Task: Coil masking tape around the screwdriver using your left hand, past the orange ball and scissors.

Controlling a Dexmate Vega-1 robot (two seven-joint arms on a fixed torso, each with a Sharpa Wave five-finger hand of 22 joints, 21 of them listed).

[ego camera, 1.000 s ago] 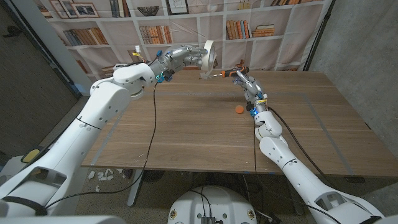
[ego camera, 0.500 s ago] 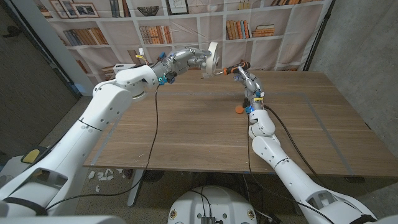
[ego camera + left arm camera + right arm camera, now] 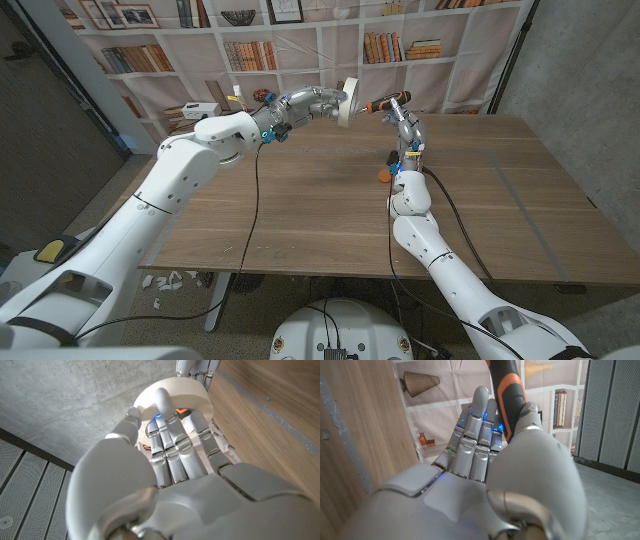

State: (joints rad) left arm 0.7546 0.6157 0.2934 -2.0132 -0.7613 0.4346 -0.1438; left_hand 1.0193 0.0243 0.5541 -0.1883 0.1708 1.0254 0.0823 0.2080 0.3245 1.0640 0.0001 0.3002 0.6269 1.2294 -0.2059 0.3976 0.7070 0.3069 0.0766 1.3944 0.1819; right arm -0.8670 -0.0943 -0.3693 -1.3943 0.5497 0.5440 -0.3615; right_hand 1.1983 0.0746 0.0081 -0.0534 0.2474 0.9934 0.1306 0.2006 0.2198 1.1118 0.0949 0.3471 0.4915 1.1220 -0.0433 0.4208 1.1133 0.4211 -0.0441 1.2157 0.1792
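My left hand [image 3: 312, 103] holds a roll of cream masking tape [image 3: 346, 101] up in the air over the table's far edge. My right hand [image 3: 406, 127] grips a screwdriver [image 3: 386, 102] with an orange and black handle, lying level and pointing at the roll. The roll stands right at the shaft's end. In the left wrist view my left hand [image 3: 175, 465] grips the tape [image 3: 172, 392], and orange shows through its hole. In the right wrist view my right hand [image 3: 485, 465] is wrapped round the screwdriver handle [image 3: 508, 390]. The orange ball [image 3: 383, 176] lies on the table under my right forearm.
The wooden table [image 3: 300, 210] stretches wide in front of both arms. A bookshelf backdrop [image 3: 250, 50] stands behind its far edge. A grey wall closes the right side.
My left hand has carried the tape to the right, up to the screwdriver. My right hand has lifted and turned the screwdriver so that it points at the roll.
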